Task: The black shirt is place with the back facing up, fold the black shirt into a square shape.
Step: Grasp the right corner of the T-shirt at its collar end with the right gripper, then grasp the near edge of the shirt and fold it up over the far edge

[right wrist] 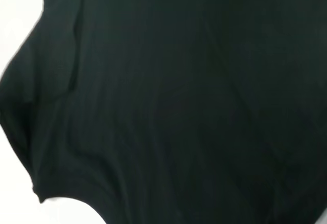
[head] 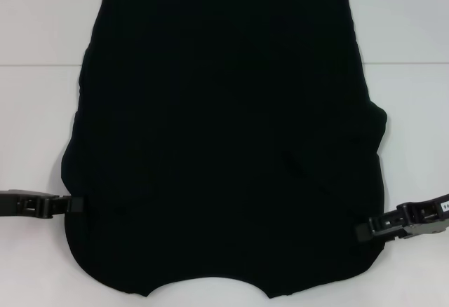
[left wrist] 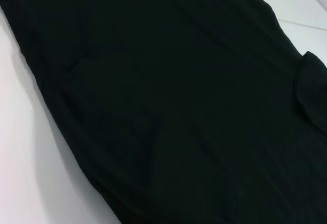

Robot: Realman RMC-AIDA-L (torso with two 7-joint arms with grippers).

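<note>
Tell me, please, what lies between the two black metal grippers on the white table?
In the head view, only the black shirt spans from left gripper to right gripper.

Even, bright overhead light washes the white table [head: 35, 76] almost featureless. The black shirt [head: 224, 146] reads as a flat dark mass, folds barely visible. Both wrist views are soft, the right blurrier.

No fully readable text; right gripper [head: 362, 230] label only partly legible.
</note>
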